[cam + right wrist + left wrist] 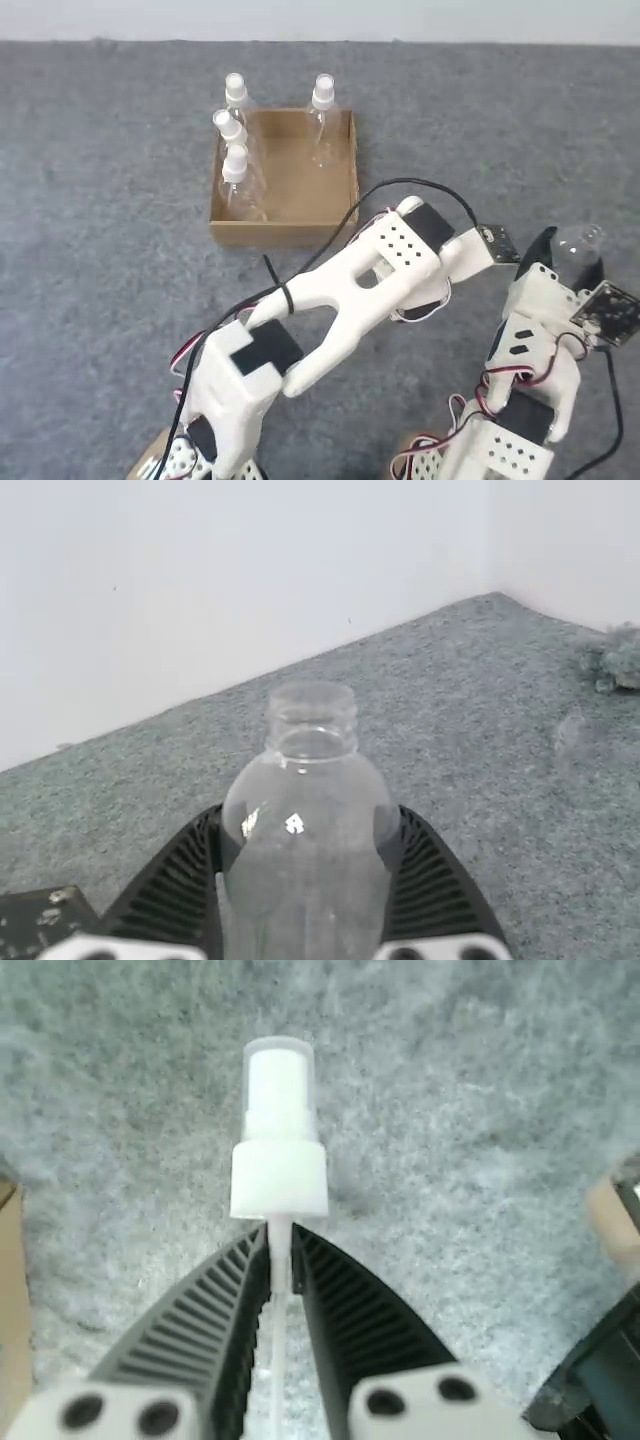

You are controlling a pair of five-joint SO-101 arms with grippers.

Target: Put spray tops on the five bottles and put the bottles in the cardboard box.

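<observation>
The spray top (pixel 278 1150) is sitting in the left end effector (pixel 280 1245), whose fingers are pinching its thin tube with almost no gap between them. Its long axis is running across the fingers, with the white head pointing out to one side above the grey desk (pixel 480 1110). The right end effector (pixel 310 820) is gripping the bottle (pixel 305 850) round its clear body. The bottle's open neck is pointing away from that wrist, and its axis is running along the fingers. Well apart from both arms, the cardboard box (pixel 280 233) is holding four capped bottles (pixel 235 165), which are standing upright.
</observation>
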